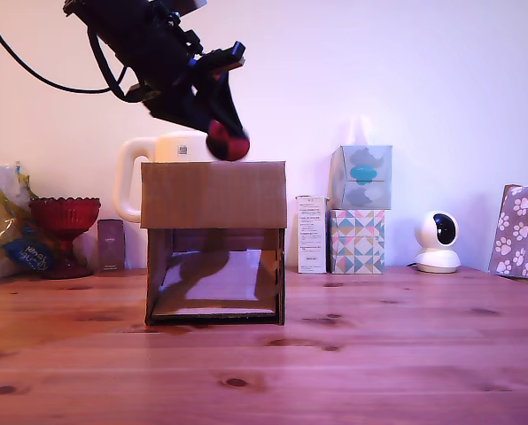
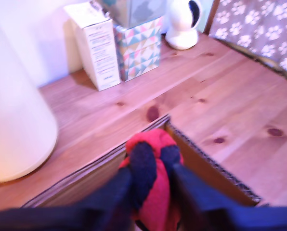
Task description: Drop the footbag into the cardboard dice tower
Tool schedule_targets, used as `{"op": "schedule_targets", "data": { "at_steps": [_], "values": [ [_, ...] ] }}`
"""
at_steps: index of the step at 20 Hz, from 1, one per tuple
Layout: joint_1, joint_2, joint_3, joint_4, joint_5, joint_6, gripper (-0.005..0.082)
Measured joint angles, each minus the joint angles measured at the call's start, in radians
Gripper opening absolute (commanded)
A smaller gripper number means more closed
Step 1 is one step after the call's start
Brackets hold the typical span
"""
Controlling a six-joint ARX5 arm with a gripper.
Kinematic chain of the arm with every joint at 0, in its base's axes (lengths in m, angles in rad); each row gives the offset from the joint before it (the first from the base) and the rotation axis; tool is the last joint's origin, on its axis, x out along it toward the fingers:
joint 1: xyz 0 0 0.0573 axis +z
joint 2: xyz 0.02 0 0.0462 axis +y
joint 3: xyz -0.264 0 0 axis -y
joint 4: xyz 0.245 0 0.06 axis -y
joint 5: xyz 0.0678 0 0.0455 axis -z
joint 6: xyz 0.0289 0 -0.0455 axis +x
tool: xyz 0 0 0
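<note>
The footbag is between the two dark fingers of the gripper, which are opening. It is being let go, and its red and dark patches stick out past the fingertips. The arm is tilted, so the footbag is pointed down and toward the exterior view's right.

Right below the gripper, the cardboard dice tower is seen. In the exterior view the footbag is just above the top edge of the tower, near the middle. In the wrist view the far corner of the open top is seen just past the footbag, so the hole seems to lie under it. The ball is round, so no long side needs to be lined up.

Most of the hole is hidden by the fingers and the ball. The wrist view is blurry. How deep the footbag sits over the hole cannot be told for sure.
</note>
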Motion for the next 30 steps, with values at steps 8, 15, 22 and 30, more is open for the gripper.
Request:
{"op": "schedule_targets", "data": {
  "at_steps": [8,15,22,30],
  "values": [
    [-0.005,-0.045,0.098,-0.252,-0.028,0.007,-0.0012],
    [-0.016,-0.224,-0.020,-0.205,0.017,0.008,-0.0024],
    [-0.042,-0.462,-0.577,0.295,0.039,-0.044,-0.0024],
    [-0.037,-0.503,-0.962,0.621,0.017,-0.111,-0.0024]
  ]
}}
